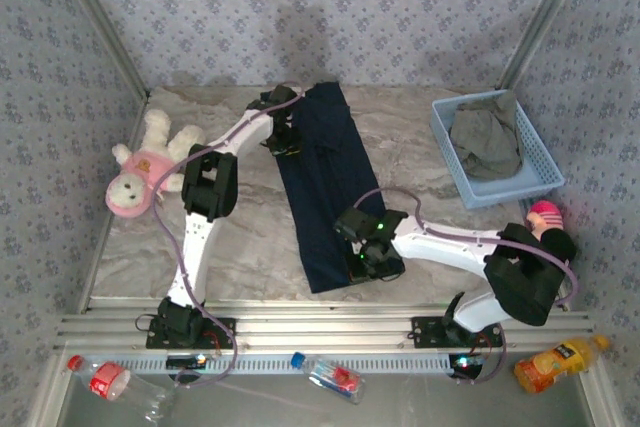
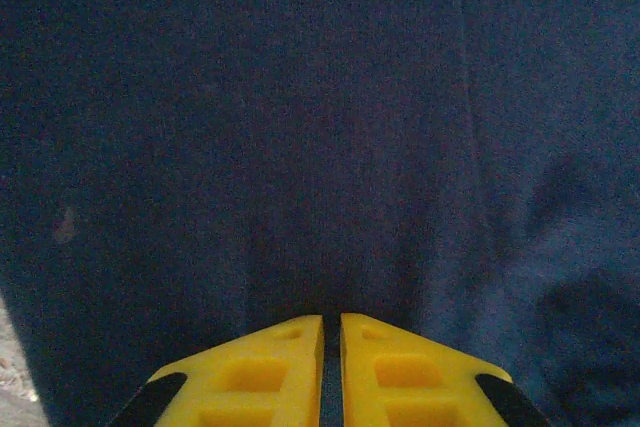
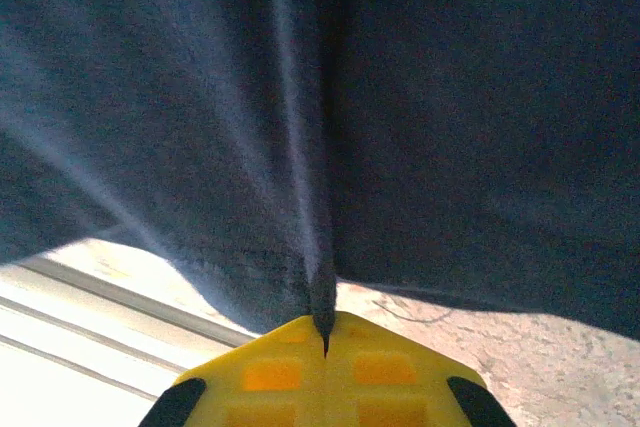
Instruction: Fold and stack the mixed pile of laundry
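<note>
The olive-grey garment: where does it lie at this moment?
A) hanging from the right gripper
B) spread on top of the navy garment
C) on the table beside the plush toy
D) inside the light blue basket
D: the olive-grey garment lies bunched inside the light blue basket at the far right of the table, apart from the navy garment.

Navy garment (image 1: 322, 197) lies stretched flat; olive-grey garment (image 1: 487, 139) crumpled in basket (image 1: 512, 190).

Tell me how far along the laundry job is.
Done: the navy garment lies in a long strip on the table. In hand: right jaws pinch its near edge. Left: folding it; the olive-grey garment sits crumpled in the blue basket, nothing stacked.
</note>
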### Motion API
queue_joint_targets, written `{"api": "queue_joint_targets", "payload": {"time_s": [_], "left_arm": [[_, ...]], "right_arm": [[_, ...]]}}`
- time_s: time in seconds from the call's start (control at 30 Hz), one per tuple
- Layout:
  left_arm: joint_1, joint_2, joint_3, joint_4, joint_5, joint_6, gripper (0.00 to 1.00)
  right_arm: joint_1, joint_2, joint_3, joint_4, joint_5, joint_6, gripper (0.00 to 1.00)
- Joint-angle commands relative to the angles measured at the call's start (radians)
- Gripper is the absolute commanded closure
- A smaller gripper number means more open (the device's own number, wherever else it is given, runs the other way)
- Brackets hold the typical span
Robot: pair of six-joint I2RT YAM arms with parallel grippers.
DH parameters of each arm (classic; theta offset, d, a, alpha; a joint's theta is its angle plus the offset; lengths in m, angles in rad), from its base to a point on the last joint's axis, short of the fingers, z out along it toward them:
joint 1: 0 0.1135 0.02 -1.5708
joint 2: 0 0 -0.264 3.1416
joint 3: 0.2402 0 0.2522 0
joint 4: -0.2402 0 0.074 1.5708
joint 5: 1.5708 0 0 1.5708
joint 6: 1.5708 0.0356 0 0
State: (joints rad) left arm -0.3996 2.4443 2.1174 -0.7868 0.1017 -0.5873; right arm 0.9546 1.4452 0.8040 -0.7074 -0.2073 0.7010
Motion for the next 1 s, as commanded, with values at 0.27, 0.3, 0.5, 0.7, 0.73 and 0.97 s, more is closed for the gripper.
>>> {"api": "queue_joint_targets", "payload": {"time_s": [0.27, 0.3, 0.5, 0.7, 0.73, 0.97], "left_arm": [[0.000, 0.014, 0.047, -0.043, 0.073, 0.020, 0.65], [-0.001, 0.010, 0.056, -0.050, 0.086, 0.023, 0.54], [-0.015, -0.066, 0.114, -0.122, 0.098, 0.080, 0.32], [-0.060, -0.270, -0.058, -0.119, 0.055, 0.108, 0.30], [-0.072, -0.311, -0.130, -0.097, 0.049, 0.099, 0.31], [-0.146, -0.672, -0.741, 0.142, 0.072, -0.133, 0.31]], "right_arm": [[-0.064, 0.013, 0.087, -0.097, -0.011, -0.031, 0.61], [-0.074, 0.004, 0.097, -0.105, -0.007, -0.036, 0.57], [-0.184, -0.069, 0.113, -0.130, 0.035, -0.063, 0.50], [-0.372, -0.132, 0.017, -0.095, 0.068, -0.135, 0.39], [-0.403, -0.138, -0.005, -0.079, 0.057, -0.143, 0.38], [-0.549, -0.214, -0.145, -0.031, -0.007, -0.198, 0.41]]}}
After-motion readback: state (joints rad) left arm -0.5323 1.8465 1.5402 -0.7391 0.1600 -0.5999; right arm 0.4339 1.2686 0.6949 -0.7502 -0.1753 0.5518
